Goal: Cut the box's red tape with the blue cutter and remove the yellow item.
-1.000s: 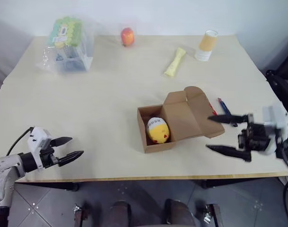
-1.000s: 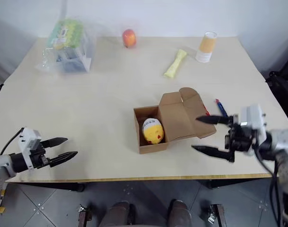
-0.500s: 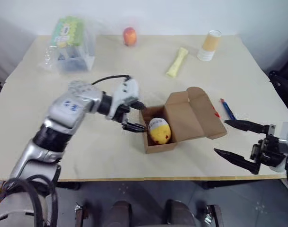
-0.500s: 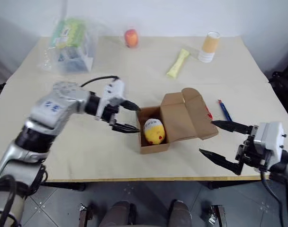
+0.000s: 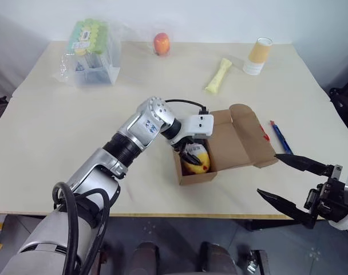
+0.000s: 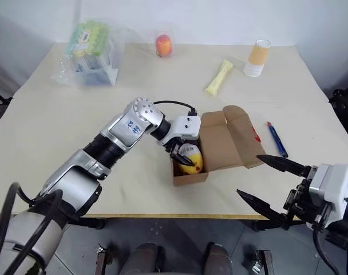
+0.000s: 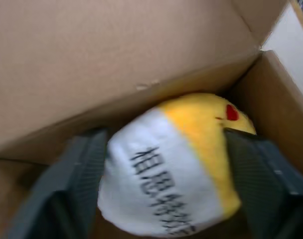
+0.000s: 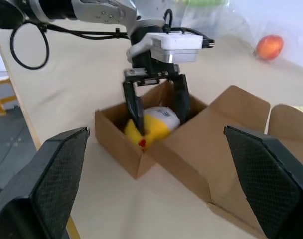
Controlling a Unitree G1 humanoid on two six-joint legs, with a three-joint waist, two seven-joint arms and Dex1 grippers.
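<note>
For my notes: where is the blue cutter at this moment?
The blue cutter lies on the table at the robot's right, just beyond the open box, apart from both grippers.

Boxes: one, the open brown box, centre of the frame
Yellow items: one, the yellow item, inside the box
Blue cutters: one, the blue cutter, right of the box
Red tape: one strip seen, the red tape, on the box's right flap
Pincers: two, the left pincer at the box, the right pincer at lower right
Round orange-red fruits: one, top centre
Paper cups: one, upper right
Pale yellow packets: one, upper centre-right
Clear plastic bags: one, upper left
Tabletops: one
</note>
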